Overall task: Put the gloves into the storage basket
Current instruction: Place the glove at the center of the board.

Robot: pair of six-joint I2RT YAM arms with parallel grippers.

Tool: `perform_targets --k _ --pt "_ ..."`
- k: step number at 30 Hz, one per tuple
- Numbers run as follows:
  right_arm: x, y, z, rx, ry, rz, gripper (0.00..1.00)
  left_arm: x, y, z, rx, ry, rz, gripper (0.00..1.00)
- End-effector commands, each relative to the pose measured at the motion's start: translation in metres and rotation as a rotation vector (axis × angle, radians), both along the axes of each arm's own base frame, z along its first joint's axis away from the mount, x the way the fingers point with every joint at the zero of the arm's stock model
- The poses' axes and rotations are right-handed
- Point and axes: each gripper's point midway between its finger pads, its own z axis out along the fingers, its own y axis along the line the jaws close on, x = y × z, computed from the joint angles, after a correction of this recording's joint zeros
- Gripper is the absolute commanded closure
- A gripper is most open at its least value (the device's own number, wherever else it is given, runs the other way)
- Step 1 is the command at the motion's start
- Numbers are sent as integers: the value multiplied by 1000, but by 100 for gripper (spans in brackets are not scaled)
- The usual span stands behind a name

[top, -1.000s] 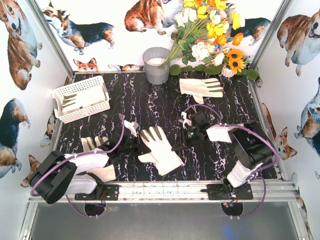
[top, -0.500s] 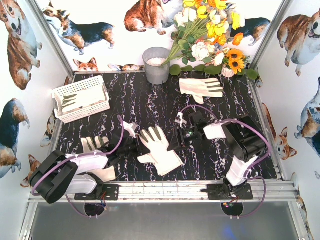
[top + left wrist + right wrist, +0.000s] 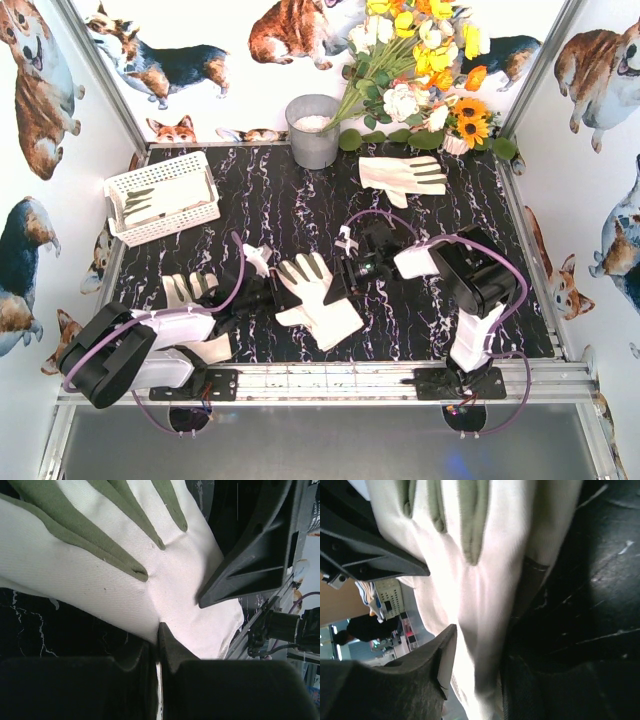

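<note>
- Pinching glove (image 3: 322,300) edge tight with left gripper (image 3: 159,635) — finger ends of glove cropped in wrist view.
- Straddling same glove with right gripper (image 3: 480,650) — clamped or loose, cannot tell.

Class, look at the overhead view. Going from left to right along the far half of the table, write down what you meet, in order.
storage basket → grey metal bucket → glove with grey patches → sunflowers

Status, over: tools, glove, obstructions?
Left tool shut on edge of centre glove. Right tool straddles same glove, grip unclear. Nothing blocking way to storage basket.
</note>
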Motion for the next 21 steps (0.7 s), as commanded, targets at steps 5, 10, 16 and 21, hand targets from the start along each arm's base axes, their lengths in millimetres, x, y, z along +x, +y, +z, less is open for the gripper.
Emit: perform_targets --k 5,10,16,21 --pt "14 8 -11 -30 -76 -33 91 3 0 12 -80 -28 27 94" --pt "11 6 -15 -41 -67 -31 100 -2 1 5 -85 6 23 74" --pt "10 5 -16 -44 -67 -34 100 -2 20 -11 -62 59 88 63" --pt "11 6 -14 -40 -69 -31 100 -5 21 -13 -63 79 79 58"
